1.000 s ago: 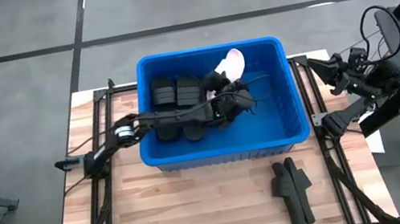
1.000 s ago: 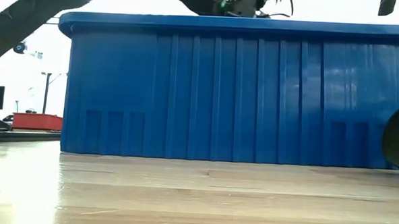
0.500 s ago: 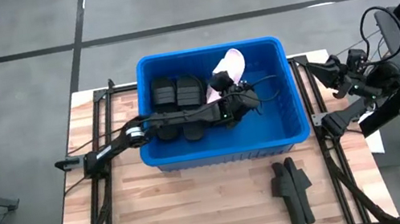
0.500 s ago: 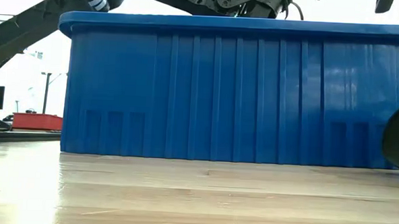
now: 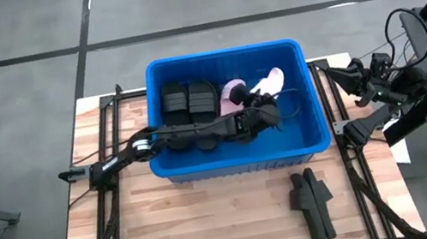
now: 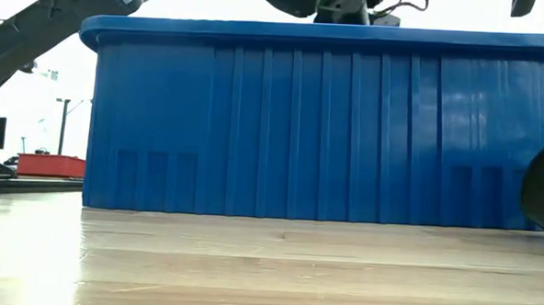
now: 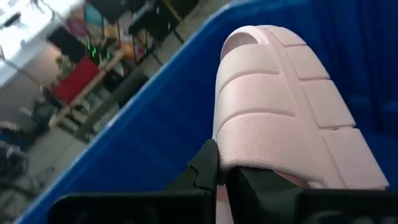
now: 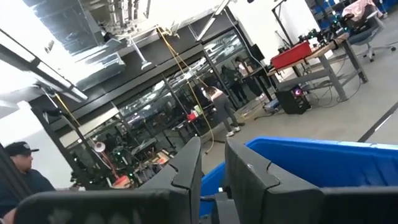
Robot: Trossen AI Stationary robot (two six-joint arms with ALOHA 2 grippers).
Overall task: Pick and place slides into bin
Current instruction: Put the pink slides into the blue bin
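A: Where is the left hand (image 5: 267, 111)?
B: Inside the bin (image 5: 303, 135), roughly at the tub's centre. The left arm reaches in over the wall at nine o'clock and lies across the black slides (image 5: 189, 100) there. Its fingers (image 7: 205, 169) are clenched on the pale pink slide (image 5: 274, 81), gripping it at one edge.

A: And that slide, is it lying on the bottom?
B: I cannot tell from overhead whether it touches the floor. It extends from the hand toward one o'clock, still within the walls. The left wrist view shows its ribbed upper strap right of the picture's centre, with blue bin wall behind it.

A: Other slides?
B: A pair of black ones lies side by side in the bin's ten o'clock corner, partly under the arm. Another black pair (image 5: 312, 201) lies on the wooden worktop (image 5: 214, 224), outside the bin, at about five o'clock from it (the two touch and overlap).

A: The right hand (image 8: 211, 174)?
B: The right arm is folded off the worktop's edge at three o'clock, well apart from the bin. Its fingers stand a narrow gap apart with nothing between them.

A: The low view?
B: Mostly the bin's ribbed front wall (image 6: 319, 127), with arm parts just above the rim
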